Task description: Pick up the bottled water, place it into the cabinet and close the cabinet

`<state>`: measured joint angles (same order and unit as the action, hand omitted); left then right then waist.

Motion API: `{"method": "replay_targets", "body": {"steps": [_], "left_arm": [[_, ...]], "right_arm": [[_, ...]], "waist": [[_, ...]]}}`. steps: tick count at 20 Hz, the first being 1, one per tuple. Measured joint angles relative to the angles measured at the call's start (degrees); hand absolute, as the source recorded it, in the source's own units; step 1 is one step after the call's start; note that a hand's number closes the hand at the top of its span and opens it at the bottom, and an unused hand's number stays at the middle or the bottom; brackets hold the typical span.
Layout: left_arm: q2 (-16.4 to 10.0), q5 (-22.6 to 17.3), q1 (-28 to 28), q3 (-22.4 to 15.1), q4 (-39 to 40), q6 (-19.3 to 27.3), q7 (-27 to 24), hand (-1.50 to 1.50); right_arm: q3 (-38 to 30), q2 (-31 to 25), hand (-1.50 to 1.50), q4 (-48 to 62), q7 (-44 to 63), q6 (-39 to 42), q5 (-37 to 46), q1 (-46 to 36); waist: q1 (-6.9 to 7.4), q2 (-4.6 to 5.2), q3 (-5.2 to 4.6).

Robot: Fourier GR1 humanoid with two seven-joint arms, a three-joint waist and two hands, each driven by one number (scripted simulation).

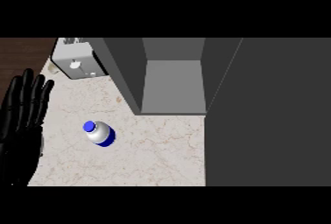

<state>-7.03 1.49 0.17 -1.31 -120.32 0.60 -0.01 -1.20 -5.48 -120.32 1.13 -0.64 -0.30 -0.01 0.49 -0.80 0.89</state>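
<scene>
Flat-fingered and holding nothing, the left hand (22, 127) rests at the view's left edge; the bottled water (99, 133) stands apart from it on the counter (161, 153), near the open cabinet (171, 85).

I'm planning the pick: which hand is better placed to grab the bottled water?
Probably left: the left hand is open at the view's left edge, beside the bottled water; the right hand is not in view.

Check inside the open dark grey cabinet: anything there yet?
The dark grey cabinet shows only a bare shelf inside. The blue-capped water bottle stands outside on the marble counter. Higher up is cut off.
</scene>
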Motion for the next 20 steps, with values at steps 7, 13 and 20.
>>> {"method": "replay_targets", "body": {"steps": [7, 13, 20], "left_arm": [[-4.9, -14.2, 1.9, -7.2, -0.5, -17.1, -1.2, -1.5], [-12.4, -32.0, 9.6, -10.4, -2.3, -29.4, 5.6, -1.5], [-25.3, -53.6, 17.6, -1.1, -9.6, -35.6, 11.3, -1.5]], "right_arm": [[2.3, 0.8, -1.5, -0.7, 0.5, 1.8, -1.7, 2.8], [6.1, 0.9, -1.5, -6.1, 5.9, 5.8, -8.3, 8.9], [3.8, -1.8, -1.5, -16.5, 10.5, 8.8, -14.8, 17.7]], "waist": [[-1.41, 0.59, -0.83], [-1.21, 0.47, -0.92], [-0.7, 0.46, -0.9]]}}
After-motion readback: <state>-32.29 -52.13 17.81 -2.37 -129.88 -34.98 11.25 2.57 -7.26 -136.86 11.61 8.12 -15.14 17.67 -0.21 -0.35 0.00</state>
